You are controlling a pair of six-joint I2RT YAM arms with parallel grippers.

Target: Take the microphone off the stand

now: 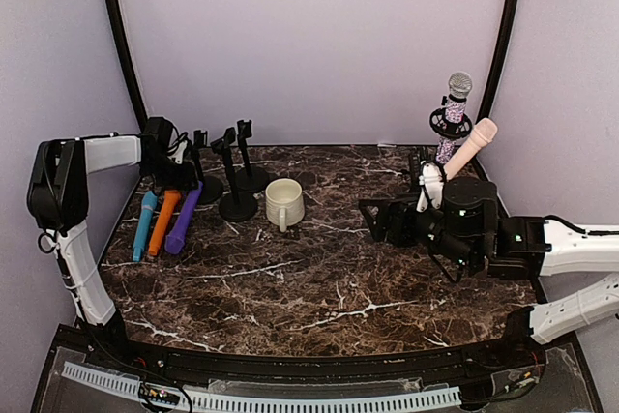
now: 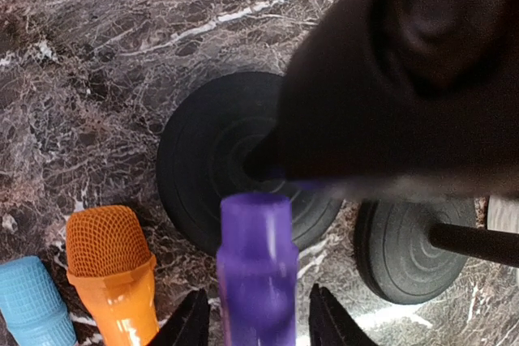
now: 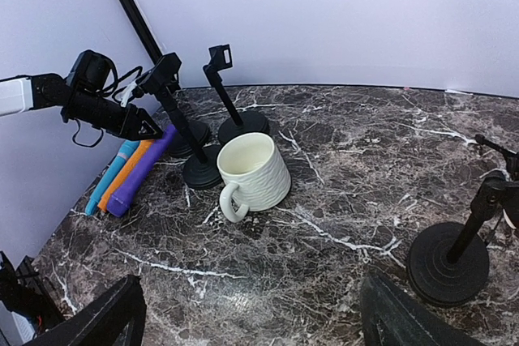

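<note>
Purple microphone [image 2: 254, 265] lies on the marble surface [image 1: 319, 287] between the fingers of the left gripper [image 2: 255, 318]. The fingers are slightly spread, with a sliver of gap on either side. Its long axis runs straight away from them toward a stand's round base [image 2: 203, 151], alongside the orange microphone [image 2: 109, 257]. A pink microphone [image 1: 474, 145] sits tilted in its stand at right rear, nearer the right gripper [image 3: 251, 297], whose fingers are spread wide and empty over bare surface.

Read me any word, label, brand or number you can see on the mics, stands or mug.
No readable text in any view.
blue microphone, orange microphone, purple microphone, pink microphone: no marks show.
cream mug: plain, no print.
small unit on the front rail: coloured specks, too small to read.
</note>
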